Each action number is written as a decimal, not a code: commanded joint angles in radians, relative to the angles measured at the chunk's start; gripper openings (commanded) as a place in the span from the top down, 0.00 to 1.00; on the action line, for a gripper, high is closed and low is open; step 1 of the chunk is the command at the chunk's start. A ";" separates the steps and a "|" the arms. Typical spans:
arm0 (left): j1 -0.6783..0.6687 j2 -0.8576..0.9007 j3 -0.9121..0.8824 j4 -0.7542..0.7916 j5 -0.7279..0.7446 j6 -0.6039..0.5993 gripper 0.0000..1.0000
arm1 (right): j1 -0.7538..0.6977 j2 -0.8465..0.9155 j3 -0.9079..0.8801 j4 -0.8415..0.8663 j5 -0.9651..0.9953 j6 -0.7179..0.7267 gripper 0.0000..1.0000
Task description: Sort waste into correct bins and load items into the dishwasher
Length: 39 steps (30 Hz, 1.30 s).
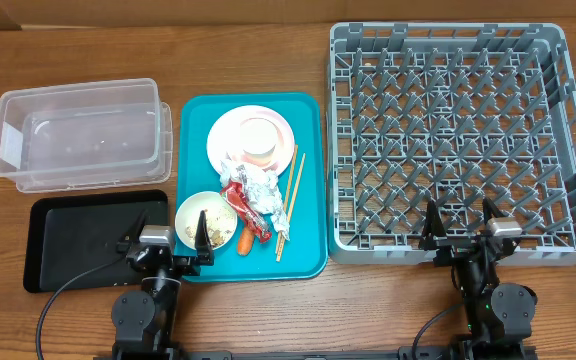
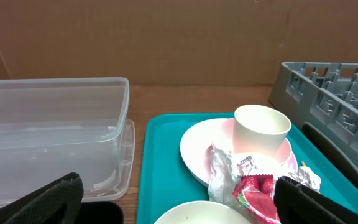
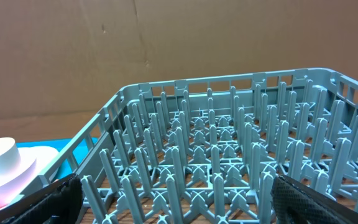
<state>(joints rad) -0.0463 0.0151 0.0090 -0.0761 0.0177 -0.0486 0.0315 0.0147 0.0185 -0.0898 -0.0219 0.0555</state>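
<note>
Progress is nil as far as you can see. The grey dish rack (image 1: 448,33) at the right of the overhead frame has nothing on its lattice floor or among its upright pegs. The clear plastic tub (image 1: 8,140) at upper left and the shallow black tray (image 1: 68,250) below it are both bare, so all the sorting and loading is left to do.

Everything waits on the teal tray (image 1: 303,240) in the middle. At its top is a glossy round plate (image 1: 226,135) with a small white cup (image 1: 261,138) standing on it. Lower left sits a white bowl (image 1: 186,205) speckled with beige crumbs (image 1: 216,218). A crumpled foil wad (image 1: 251,180) touches a crinkled red wrapper (image 1: 249,207). A stubby orange carrot (image 1: 245,241) lies just beside the bowl, and thin wooden chopsticks (image 1: 290,195) run along the right side.

Your left gripper (image 1: 168,245) hangs at the teal tray's lower edge near the bowl, and your right gripper (image 1: 459,228) at the rack's lower rim. Both claws are spread wide, pinching nothing.
</note>
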 commanded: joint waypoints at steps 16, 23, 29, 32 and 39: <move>-0.006 -0.011 -0.004 0.012 0.037 0.002 0.00 | -0.007 -0.012 -0.011 0.007 -0.002 0.000 0.00; -0.006 -0.011 0.005 0.031 0.255 -0.046 0.00 | -0.007 -0.012 -0.011 0.007 -0.002 0.000 0.00; -0.006 -0.010 0.086 0.002 0.264 -0.185 0.00 | -0.007 -0.012 -0.011 0.007 -0.002 0.000 0.00; -0.006 0.004 0.203 -0.100 0.261 -0.184 0.00 | -0.007 -0.012 -0.011 0.007 -0.002 0.000 0.00; -0.006 0.186 0.499 -0.300 0.235 -0.172 0.00 | -0.007 -0.012 -0.011 0.007 -0.002 0.000 0.00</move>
<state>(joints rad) -0.0463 0.1093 0.3824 -0.3332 0.2581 -0.2119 0.0315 0.0147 0.0185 -0.0906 -0.0223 0.0555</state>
